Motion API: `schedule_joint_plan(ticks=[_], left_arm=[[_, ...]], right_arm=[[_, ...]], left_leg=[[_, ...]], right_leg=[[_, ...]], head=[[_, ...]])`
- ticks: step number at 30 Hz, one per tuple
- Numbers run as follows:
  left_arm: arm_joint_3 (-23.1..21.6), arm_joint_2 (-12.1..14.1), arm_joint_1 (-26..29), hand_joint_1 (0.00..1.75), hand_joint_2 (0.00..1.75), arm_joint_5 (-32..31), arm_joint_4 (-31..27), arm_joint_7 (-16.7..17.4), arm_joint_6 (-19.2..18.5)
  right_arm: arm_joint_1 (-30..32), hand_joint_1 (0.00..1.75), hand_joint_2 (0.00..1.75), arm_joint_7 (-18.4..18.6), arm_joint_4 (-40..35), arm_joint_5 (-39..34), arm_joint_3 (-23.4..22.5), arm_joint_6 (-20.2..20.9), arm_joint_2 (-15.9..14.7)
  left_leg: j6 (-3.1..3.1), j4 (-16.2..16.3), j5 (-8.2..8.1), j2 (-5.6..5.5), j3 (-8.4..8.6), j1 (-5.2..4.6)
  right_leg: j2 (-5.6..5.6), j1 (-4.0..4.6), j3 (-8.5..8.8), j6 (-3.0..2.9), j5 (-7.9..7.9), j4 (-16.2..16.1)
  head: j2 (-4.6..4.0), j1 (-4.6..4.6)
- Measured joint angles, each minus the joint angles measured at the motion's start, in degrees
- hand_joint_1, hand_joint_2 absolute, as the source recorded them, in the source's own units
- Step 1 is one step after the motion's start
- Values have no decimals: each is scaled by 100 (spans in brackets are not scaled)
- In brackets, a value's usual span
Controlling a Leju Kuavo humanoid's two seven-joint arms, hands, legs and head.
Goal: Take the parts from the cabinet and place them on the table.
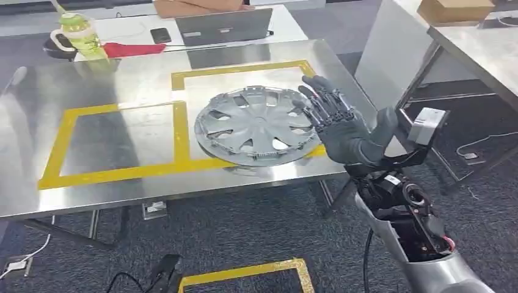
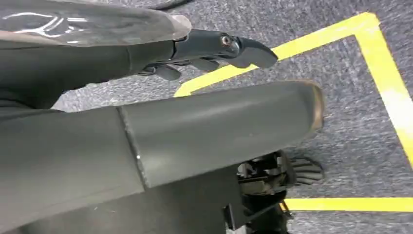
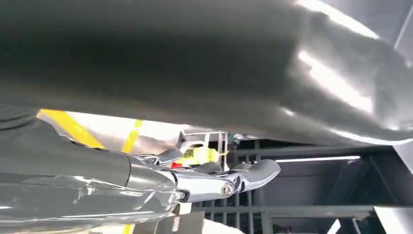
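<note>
The hubcap [image 1: 255,126] lies flat on the table [image 1: 122,79] (across the yellow tape [image 1: 177,128]), apparently set down, and the right hand [image 1: 342,125] hovers beside its rim, fingers spread and empty, while the left hand [image 2: 214,48] hangs loosely extended, holding nothing.

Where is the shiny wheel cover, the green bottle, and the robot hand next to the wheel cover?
wheel cover [image 1: 256,126], head view: on its middle hub.
green bottle [image 1: 79,33], head view: on its green body.
right robot hand [image 1: 339,122], head view: on the back of the hand, fingers spread.
</note>
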Motion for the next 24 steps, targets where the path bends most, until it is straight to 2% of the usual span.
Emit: schedule_joint_plan(ticks=[2, 3, 4, 5, 6, 7, 8, 9, 10, 12, 13, 14, 16, 17, 18, 19, 21, 22, 23, 24], left_arm=[[0, -2, 8, 0, 0, 2, 0, 0, 0], [0, 7, 5, 0, 0, 2, 0, 0, 0], [0, 7, 2, 0, 0, 2, 0, 0, 0], [0, 4, 1, 0, 0, 2, 0, 0, 0], [0, 2, 2, 0, 0, 0, 0, 0, 0], [0, 2, 5, 0, 0, 0, 0, -2, 0], [0, 2, 9, 0, 0, 2, 0, 0, 2], [0, 2, 13, 0, 0, 2, 0, 0, 2], [0, 2, 13, 0, 0, 2, 0, 0, 0], [2, 7, 5, 0, 0, 2, 0, 0, 2], [2, 13, -3, 0, 0, 2, 0, 0, 2], [4, 22, -14, 0, 0, 2, 0, 0, 2], [4, 13, -12, 0, 0, 2, 0, 0, 2], [4, 13, -4, 0, 0, 2, 0, 0, 2], [4, 11, -4, 0, 0, 2, 0, 0, 2], [4, 13, -8, 0, 0, 2, 0, 0, 2], [4, 11, -10, 0, 0, 2, 0, 0, 13], [4, 7, -7, 0, 0, 2, 0, 0, 13], [4, 2, -5, 0, 0, 0, 0, 0, 13], [4, -2, 1, 0, 0, 2, 0, 0, 13]], right_arm=[[7, 0, 0, 0, 0, 0, -4, -11, 0], [-5, 0, 0, 0, 0, 0, -2, -11, 0], [-13, 0, 0, 0, 0, 0, -2, -11, 0], [-13, 0, 0, -2, 0, 0, -7, -13, 0], [-7, 0, 0, 0, 0, 0, -4, -13, 0], [1, 0, 0, 0, 0, 0, -2, -13, 0], [6, 0, 0, 0, 0, 0, -2, -13, 0], [10, 0, 0, 0, 0, 0, -2, -13, 0], [10, 0, 0, 0, 2, 0, -2, -13, 0], [3, 0, 0, 0, 2, 0, -4, -13, 0], [-3, 0, 0, 0, 0, 0, -4, -13, 0], [-8, 0, 0, -2, 0, 0, -4, -13, 0], [-1, 0, 0, 0, 2, 0, 2, -13, 0], [1, 0, 0, 0, 2, 0, 2, -13, 0], [-2, 0, 0, -2, 0, 0, -2, -18, 0], [3, 0, 0, -2, 0, 0, -9, -24, 0], [0, 0, 0, -2, 0, 0, -9, -28, 0], [14, 0, 0, -2, 2, 0, -9, -31, 0], [22, 0, 0, -2, 4, 0, -11, -31, 0], [29, 0, 0, -2, 4, 0, -11, -35, 0]], left_leg=[[-67, -31, 38, 4, -5, 14], [-94, -8, 13, 2, -22, 15], [-131, 148, -128, 3, -86, 29], [-159, 521, -380, 3, -241, 31], [-184, 1027, -645, 3, -462, 48], [-201, 1491, -844, 3, -666, 54], [-210, 1818, -950, 3, -806, 55], [-205, 1887, -923, 3, -820, 54], [-190, 1652, -767, 3, -682, 53], [-125, 601, -289, 3, -100, 46], [-72, 134, -145, 2, 160, 37], [-49, -61, -184, 1, 223, -6], [-35, -35, -159, 1, 171, -25], [-9, -31, -143, -1, 160, -30], [53, -91, -98, 2, 167, 18], [79, -112, -69, 23, 169, 34], [121, -114, -47, 27, 138, 32], [140, -112, -32, 33, 114, 25], [141, -105, -21, 34, 87, 22], [138, -97, -10, 34, 67, 22]], right_leg=[[12, 33, -27, -75, 31, -3], [3, -8, -19, -131, 68, -56], [-8, -15, -22, -164, 90, -60], [-15, -21, -44, -190, 105, -60], [-23, -16, -69, -208, 117, -60], [-30, -7, -94, -222, 129, -60], [-31, -2, -119, -226, 142, -59], [-30, 1, -137, -223, 158, -59], [-28, 3, -148, -218, 172, -59], [-18, 6, -148, -196, 188, -59], [-18, 3, -148, -184, 195, -59], [-15, 49, -181, -150, 203, -38], [-19, 23, -204, -95, 237, -45], [-22, 16, -202, -57, 261, -64], [-18, 47, -216, -17, 263, -63], [-17, 17, -247, 2, 150, 34], [-25, 18, -481, 38, -287, 643], [-26, 18, -731, 62, -603, 1281], [-25, 18, -898, 76, -772, 1713], [-27, 17, -948, 84, -799, 1896]], head=[[0, -9], [0, -6], [0, -24], [0, -81], [0, -125], [0, -142], [0, -153], [0, -164], [0, -177], [0, -212], [0, -232], [0, -245], [0, -214], [0, -205], [0, -192], [0, -177], [0, -92], [0, -72], [0, -61], [0, -48]])
